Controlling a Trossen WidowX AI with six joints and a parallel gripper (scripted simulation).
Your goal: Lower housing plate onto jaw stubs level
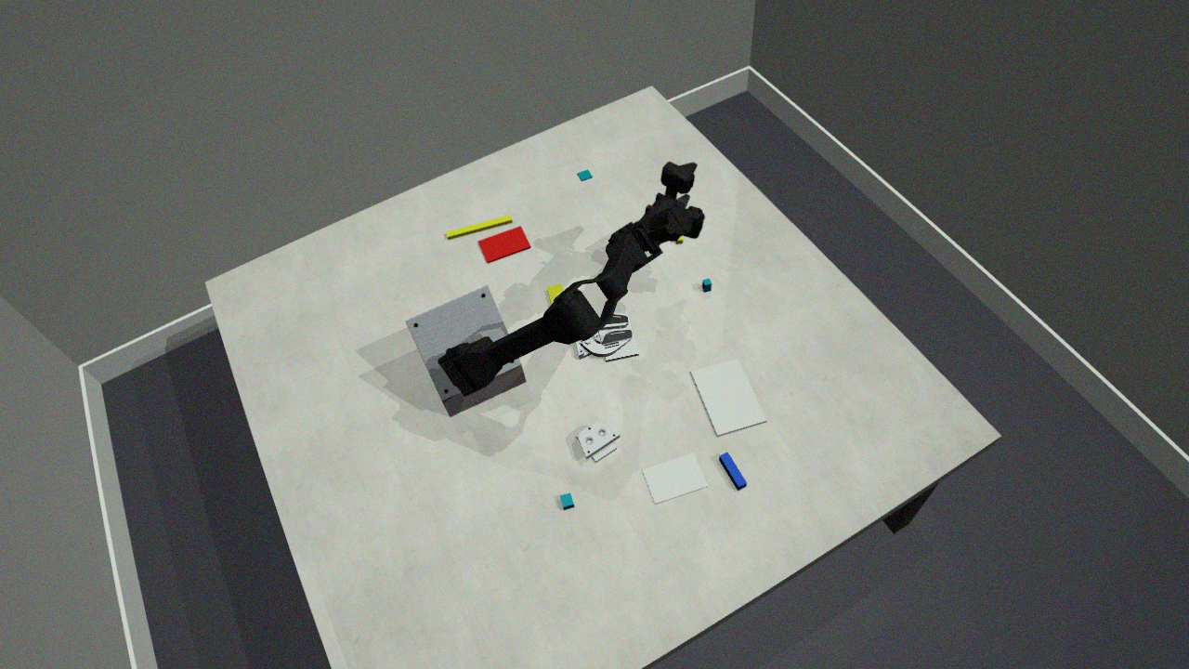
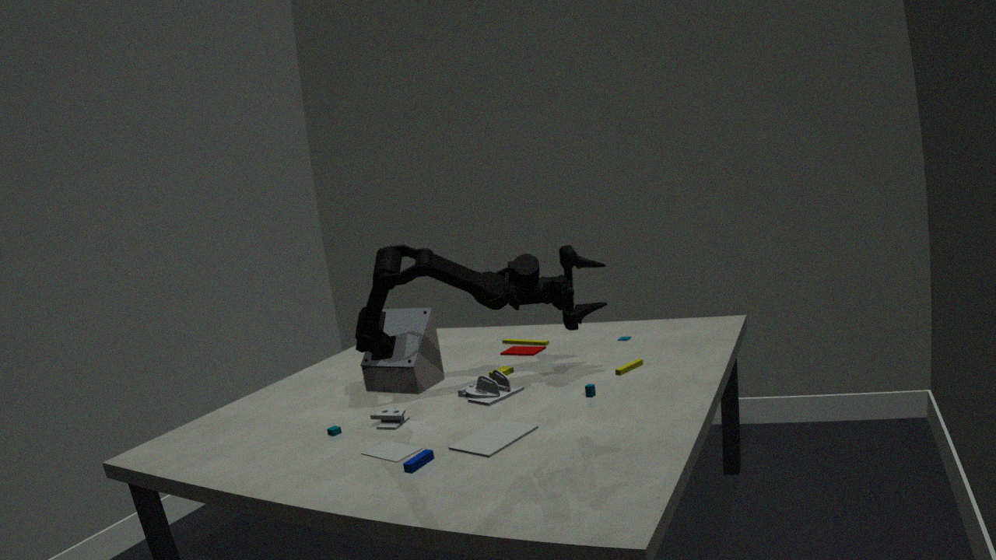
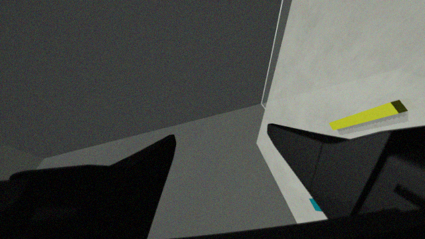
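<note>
The housing plate (image 1: 600, 442) (image 2: 387, 414), light grey with two round holes, rests on a small raised stand apart from the jaws. The two dark grey jaws (image 1: 616, 336) (image 2: 487, 386) lie side by side on a pale base (image 1: 625, 352) (image 2: 512, 392); the arm partly covers them in the top view. No housing plate shows over them. Their pins and stubs are too small to make out. My gripper (image 1: 697, 192) (image 2: 604, 284) (image 3: 221, 133) is open and empty, high above the table's far right part, well away from both. Neither shows in the wrist view.
A grey block (image 1: 449, 320) (image 2: 429, 372) with a sloped top stands by the arm's base. A red plate (image 1: 504, 244) (image 2: 523, 351), a yellow bar (image 2: 629, 366) (image 3: 365, 116), a blue bar (image 1: 732, 470) (image 2: 418, 460) and a pale panel (image 1: 727, 398) (image 2: 492, 439) lie around.
</note>
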